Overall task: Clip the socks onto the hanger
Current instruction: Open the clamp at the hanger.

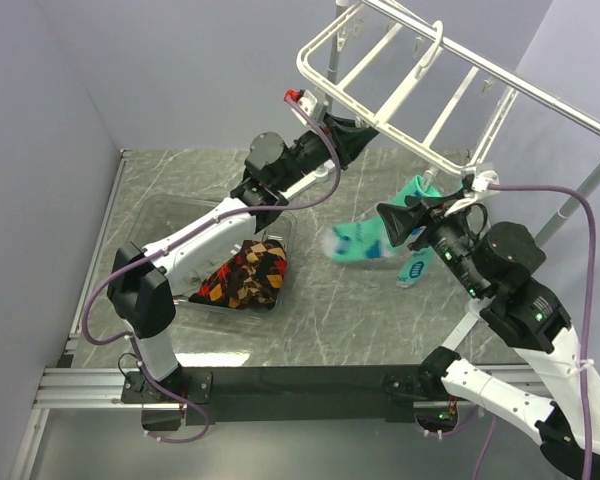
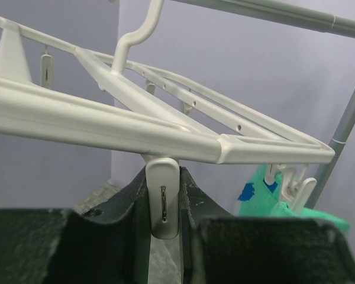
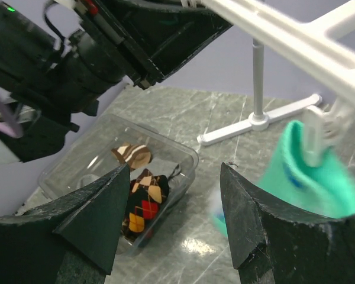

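The white hanger (image 1: 400, 70) hangs tilted at the back right. My left gripper (image 1: 355, 135) is raised under its near rim. In the left wrist view that gripper (image 2: 163, 177) is shut on a white clip (image 2: 163, 201) hanging from the hanger (image 2: 106, 118). A mint-green sock (image 1: 420, 190) hangs from a clip at the hanger's right end. Another mint-green sock (image 1: 355, 243) shows blurred just below it, over the table. My right gripper (image 1: 395, 222) is open beside these, holding nothing. Argyle socks (image 1: 245, 275) lie in a clear bin (image 1: 180, 215).
The silver pole stand (image 1: 580, 190) rises at the right; its white foot (image 3: 257, 121) rests on the marble table. The clear bin (image 3: 183, 151) also holds a brown striped sock (image 3: 133, 155). Purple walls close in the left and back.
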Available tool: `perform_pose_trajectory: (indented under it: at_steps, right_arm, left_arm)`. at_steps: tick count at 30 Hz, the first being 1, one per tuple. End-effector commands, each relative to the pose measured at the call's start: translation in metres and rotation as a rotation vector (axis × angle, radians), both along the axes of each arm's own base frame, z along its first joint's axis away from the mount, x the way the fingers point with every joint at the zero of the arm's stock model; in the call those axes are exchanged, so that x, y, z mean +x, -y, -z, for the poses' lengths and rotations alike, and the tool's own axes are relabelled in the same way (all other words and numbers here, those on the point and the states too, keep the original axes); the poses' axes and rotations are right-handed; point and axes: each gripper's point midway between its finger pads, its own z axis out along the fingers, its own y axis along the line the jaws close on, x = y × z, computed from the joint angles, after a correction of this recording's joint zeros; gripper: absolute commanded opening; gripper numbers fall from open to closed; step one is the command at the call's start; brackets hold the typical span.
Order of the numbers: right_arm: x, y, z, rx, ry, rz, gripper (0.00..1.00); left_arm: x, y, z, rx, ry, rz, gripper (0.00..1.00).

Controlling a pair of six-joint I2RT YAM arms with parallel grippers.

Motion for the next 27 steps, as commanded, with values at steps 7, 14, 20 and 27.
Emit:
perform_pose_trajectory:
  at_steps: [7, 14, 20, 27]
  right_arm:
    - [0.035, 0.021, 0.030, -0.058, -0.077, 0.228, 0.69]
    - [0.033, 0.022, 0.015, 0.002, -0.041, 0.226, 0.68]
    - [0.048, 0.035, 0.023, -0.039, -0.069, 0.327, 0.68]
    - [0.058, 0.051, 0.021, -0.035, -0.068, 0.399, 0.64]
  left_arm:
    - [-0.024, 0.000, -0.037, -0.070, 0.036, 0.004, 0.04]
    - [-0.035, -0.004, -0.013, -0.023, 0.063, 0.024, 0.05]
    - [-0.049, -0.013, 0.005, 0.004, 0.071, 0.038, 0.05]
    - [-0.058, -0.015, 0.009, 0.000, 0.065, 0.070, 0.05]
